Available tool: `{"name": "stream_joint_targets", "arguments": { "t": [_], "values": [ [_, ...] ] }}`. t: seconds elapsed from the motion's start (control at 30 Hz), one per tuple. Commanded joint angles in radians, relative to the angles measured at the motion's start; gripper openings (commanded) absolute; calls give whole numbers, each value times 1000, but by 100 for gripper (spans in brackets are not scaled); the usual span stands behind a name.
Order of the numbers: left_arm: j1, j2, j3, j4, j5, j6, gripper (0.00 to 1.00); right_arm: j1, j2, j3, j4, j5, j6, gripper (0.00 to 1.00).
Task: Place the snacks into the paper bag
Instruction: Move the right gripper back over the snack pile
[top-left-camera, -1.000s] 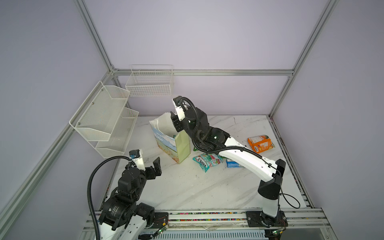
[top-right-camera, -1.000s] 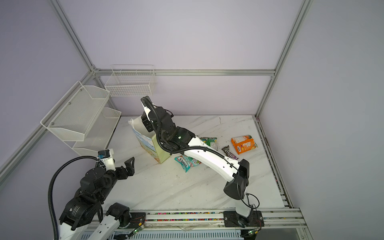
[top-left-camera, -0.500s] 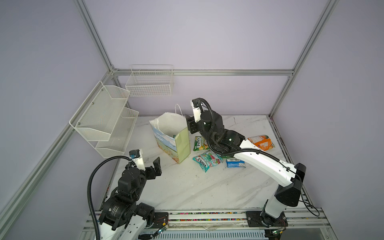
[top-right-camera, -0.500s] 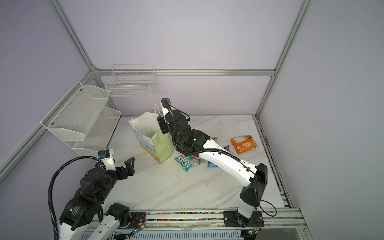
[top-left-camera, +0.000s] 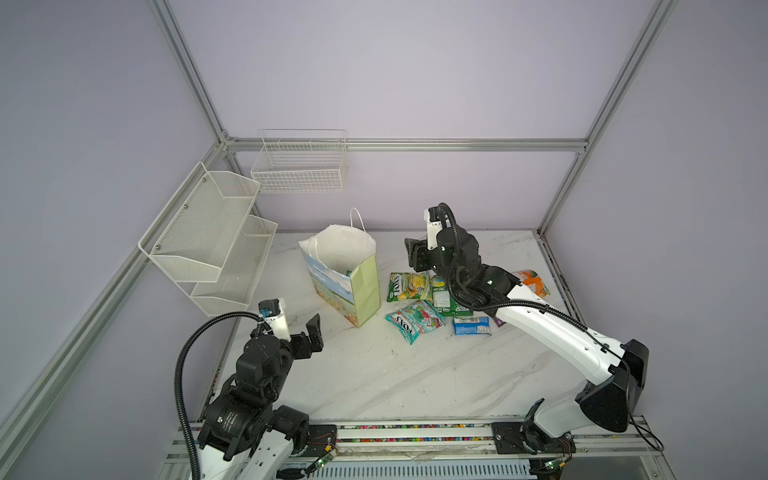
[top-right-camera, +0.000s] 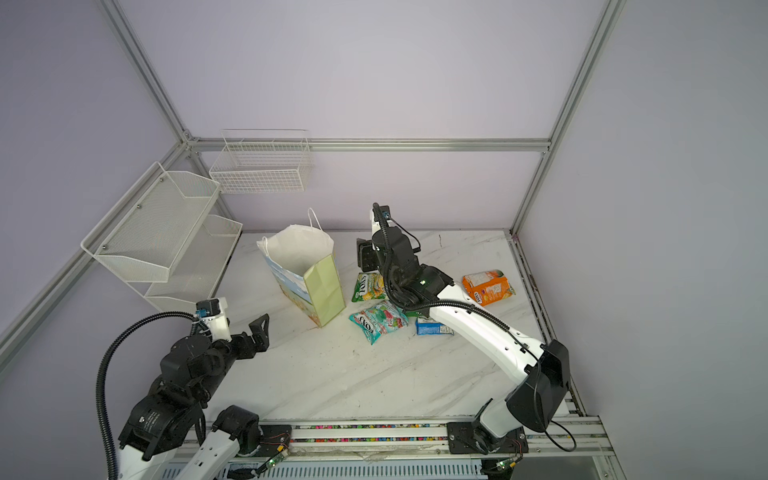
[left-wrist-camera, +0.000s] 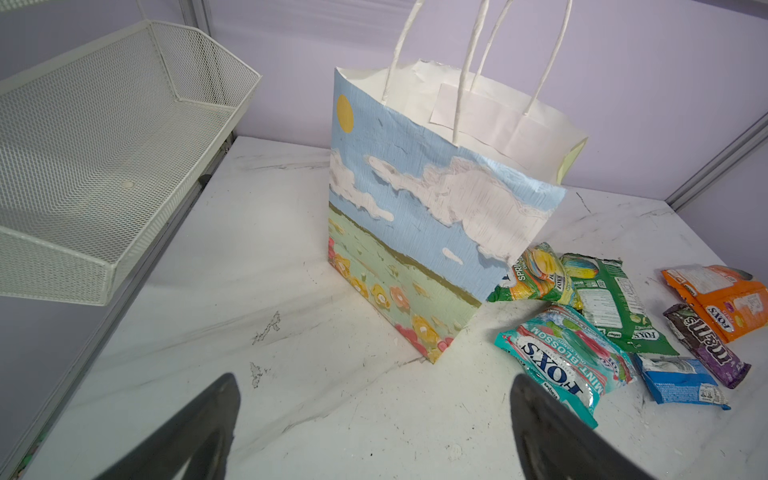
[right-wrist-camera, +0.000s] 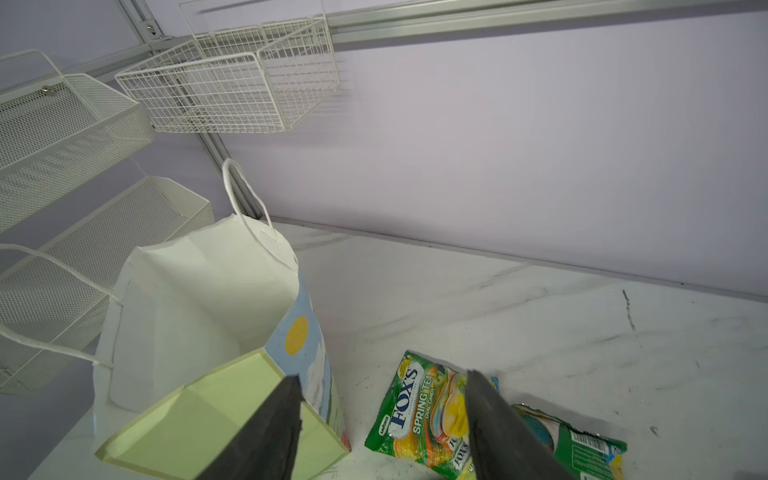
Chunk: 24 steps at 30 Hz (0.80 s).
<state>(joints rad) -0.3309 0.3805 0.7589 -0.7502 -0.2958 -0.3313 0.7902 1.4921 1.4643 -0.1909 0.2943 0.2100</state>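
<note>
The paper bag (top-left-camera: 345, 286) (top-right-camera: 322, 286) (left-wrist-camera: 436, 216) (right-wrist-camera: 199, 316) stands upright and open at the table's left back. A sliver of something green shows inside it. Right of the bag lie two green packets (top-left-camera: 407, 286) (top-left-camera: 446, 301), a teal packet (top-left-camera: 417, 321), a small blue one (top-left-camera: 471, 326), an orange one (top-left-camera: 534, 282) and a purple bar (left-wrist-camera: 706, 345). My right gripper (top-left-camera: 415, 264) (top-right-camera: 365, 257) (right-wrist-camera: 382, 376) hangs open and empty above the nearest green packet (right-wrist-camera: 419, 409), just right of the bag. Well short of the bag, my left gripper (top-left-camera: 299, 332) (left-wrist-camera: 374, 378) stands open and empty.
A two-tier white mesh shelf (top-left-camera: 208, 249) is fixed to the left wall. A white wire basket (top-left-camera: 299, 166) hangs on the back wall above the bag. Aluminium frame posts edge the marble table (top-left-camera: 374, 374).
My right gripper has swung from over the bag's mouth to the right and now hangs over the green packets, jaws a little wider. The left arm has not moved.
</note>
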Motion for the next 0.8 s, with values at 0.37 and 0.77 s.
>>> {"name": "stream_joint_targets", "arguments": {
  "t": [0.37,0.77],
  "values": [
    [-4,6,-11,20,7,-7,100,-103,-108,-230,42,-156,183,68],
    [-6,8,-10,20,9,-6,100,-186,-152,-459,115,-318,303,69]
  ]
}}
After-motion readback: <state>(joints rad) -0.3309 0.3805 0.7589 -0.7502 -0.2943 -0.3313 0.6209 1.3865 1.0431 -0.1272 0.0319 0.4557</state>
